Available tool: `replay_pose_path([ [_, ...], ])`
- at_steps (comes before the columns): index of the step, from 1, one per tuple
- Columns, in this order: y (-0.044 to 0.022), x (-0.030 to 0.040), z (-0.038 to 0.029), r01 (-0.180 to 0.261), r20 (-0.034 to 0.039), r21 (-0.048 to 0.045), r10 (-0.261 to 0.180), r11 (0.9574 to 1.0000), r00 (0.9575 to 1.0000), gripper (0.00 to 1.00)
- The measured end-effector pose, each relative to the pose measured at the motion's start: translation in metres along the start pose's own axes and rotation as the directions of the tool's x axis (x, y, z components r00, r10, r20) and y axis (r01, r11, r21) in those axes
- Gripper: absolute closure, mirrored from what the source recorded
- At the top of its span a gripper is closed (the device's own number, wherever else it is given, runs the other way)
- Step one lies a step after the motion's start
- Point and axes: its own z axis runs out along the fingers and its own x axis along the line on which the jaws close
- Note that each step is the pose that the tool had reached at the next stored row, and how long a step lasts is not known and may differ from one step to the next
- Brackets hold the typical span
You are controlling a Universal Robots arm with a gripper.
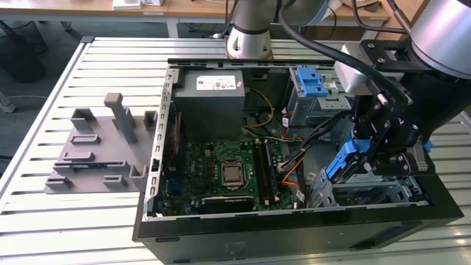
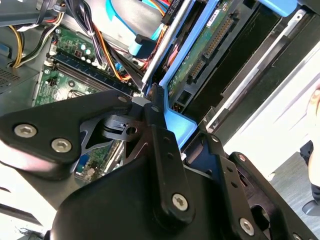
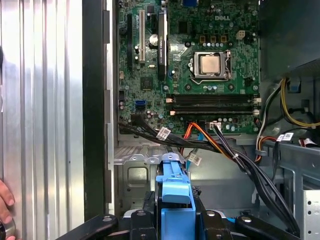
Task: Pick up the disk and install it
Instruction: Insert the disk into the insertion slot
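Fingers (image 2: 162,140) pinch the disk (image 3: 175,195) (blue carrier edge showing) at the silver drive cage (image 1: 372,192).

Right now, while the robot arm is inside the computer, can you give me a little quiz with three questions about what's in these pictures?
1. True or false: the gripper is clamped on the blue-framed disk.
2. What lies on the table, at the exterior view's left of the computer case? A) a grey moulded fixture B) a keyboard C) a screwdriver
3. Fill in: the motherboard inside the case is coloured ___.
Key: 1 true; 2 A; 3 green.
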Motion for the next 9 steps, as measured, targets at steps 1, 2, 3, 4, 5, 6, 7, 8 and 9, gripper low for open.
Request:
replay_pose_path([
  [1,0.0,0.0,0.0008,0.0,0.0,0.0,0.0,1.0,1.0,0.64],
  [2,0.0,0.0001,0.0015,0.0,0.0001,0.0,0.0,1.0,1.0,0.64],
  [3,-0.0001,0.0001,0.0023,0.0,0.0001,0.0,0.0,1.0,1.0,0.64],
  [4,-0.0001,0.0001,0.0031,0.0,0.0,0.0,0.0,1.0,1.0,0.64],
  [5,-0.0001,0.0001,0.0038,0.0,-0.0001,0.0,0.0,1.0,1.0,0.64],
  [6,-0.0001,0.0002,0.0046,0.0,0.0,0.0,0.0,1.0,1.0,0.64],
  [7,-0.0001,0.0002,0.0054,0.0,0.0,0.0,0.0,1.0,1.0,0.64],
  [8,-0.0001,0.0002,0.0062,0.0,-0.0001,0.0,0.0,1.0,1.0,0.64],
  [9,-0.0001,0.0002,0.007,0.0,0.0,0.0,0.0,1.0,1.0,0.64],
])
